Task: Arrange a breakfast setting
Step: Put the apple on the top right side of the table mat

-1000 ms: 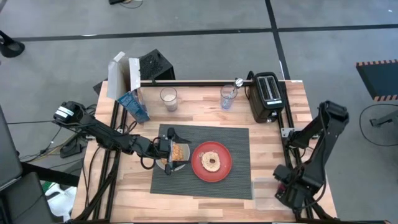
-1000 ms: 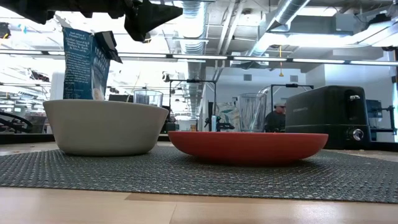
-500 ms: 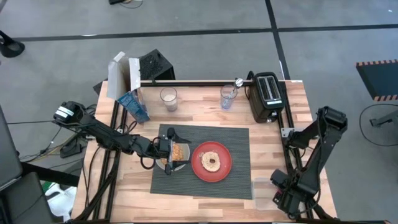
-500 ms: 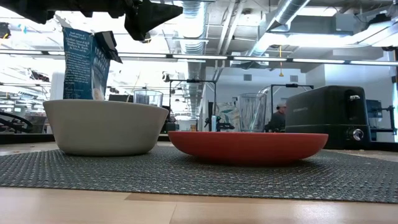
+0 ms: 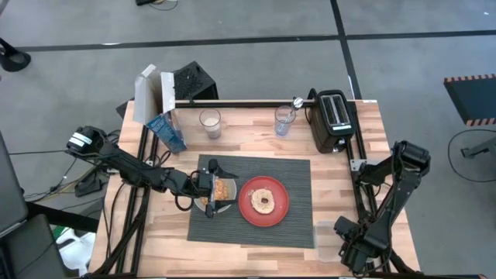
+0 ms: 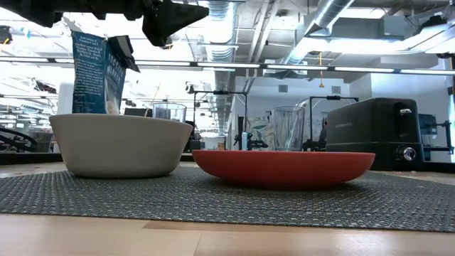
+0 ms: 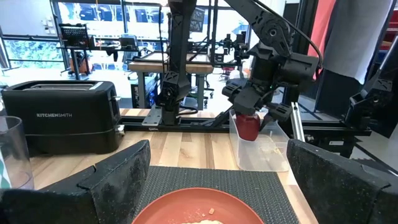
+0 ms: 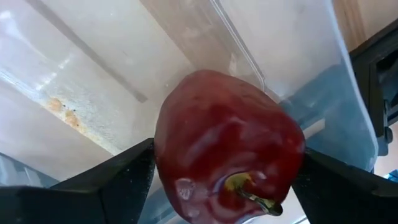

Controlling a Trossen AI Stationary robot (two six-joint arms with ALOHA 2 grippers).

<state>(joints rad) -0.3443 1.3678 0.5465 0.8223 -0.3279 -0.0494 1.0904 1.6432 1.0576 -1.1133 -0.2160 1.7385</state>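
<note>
Right gripper (image 8: 224, 186): jaws closed on a red apple (image 8: 227, 146), one finger pressed against each flank, stem end facing the wrist camera; the apple sits in a clear plastic container (image 8: 124, 74) whose inner wall shows a pale smear. In the left wrist view the same gripper has its fingers around the apple (image 7: 248, 126) inside the open container (image 7: 261, 152), which stands on the tabletop (image 5: 341, 155) off the right edge of the placemat (image 5: 294, 225), at the near right corner. Left gripper (image 5: 211, 188): positioned above the pale grey bowl (image 5: 220, 195) at the left part of the placemat; in its wrist view the jaws stand wide apart with nothing between them. The bowl holds tan cereal. Just beside it, on the same ribbed dark grey placemat, sits the red-orange plate (image 5: 264, 201) carrying a round piece of bread or bagel; in the low view bowl (image 6: 117, 144) and plate (image 6: 284, 167) rest near each other, not visibly touching. At the far edge of the tabletop stand a blue carton (image 5: 166, 132), two clear glasses (image 5: 209, 122), and a black toaster (image 5: 333, 118).
</note>
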